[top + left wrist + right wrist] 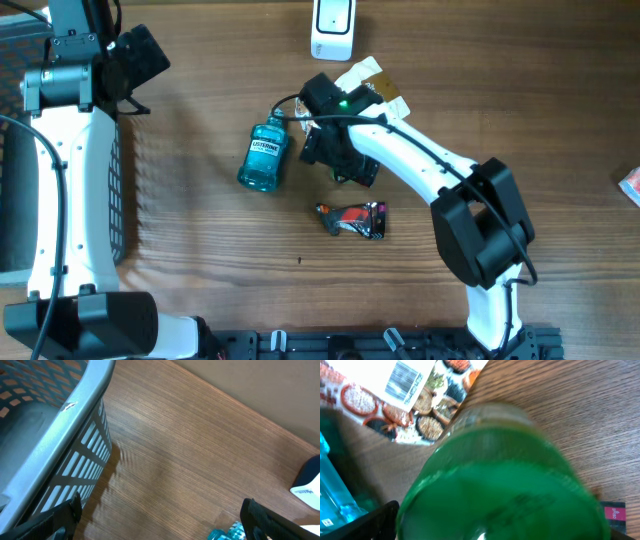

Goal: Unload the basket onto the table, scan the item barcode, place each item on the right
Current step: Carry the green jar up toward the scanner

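Left arm: the left gripper (161,515) hangs with its fingers spread wide and nothing between them. Bare wooden table (190,435) lies beneath. To the left of its fingers stands the slatted wall of a grey basket (60,445), near the left fingertip but apart from it.

Centre: a blue mouthwash bottle (265,155) lies on its side just left of the right gripper (507,521).

Right arm: the right gripper sits low over the table. A green container (500,485), blurred by closeness, fills the space between its two fingers. The fingers stand far apart at either side of it. Whether they press on it or stand clear of it cannot be told.

Past the fingertips, up and to the left in the wrist view, lies a printed packet (415,405) with a barcode (402,377) facing up. Farther beyond the gripper, at the table's far edge, stands the white scanner (333,25). Nearer the arm's base than the gripper lies a dark snack wrapper (352,218), apart from the fingers.

Far right: a small red item (632,185) lies at the table's edge, well apart from both grippers.
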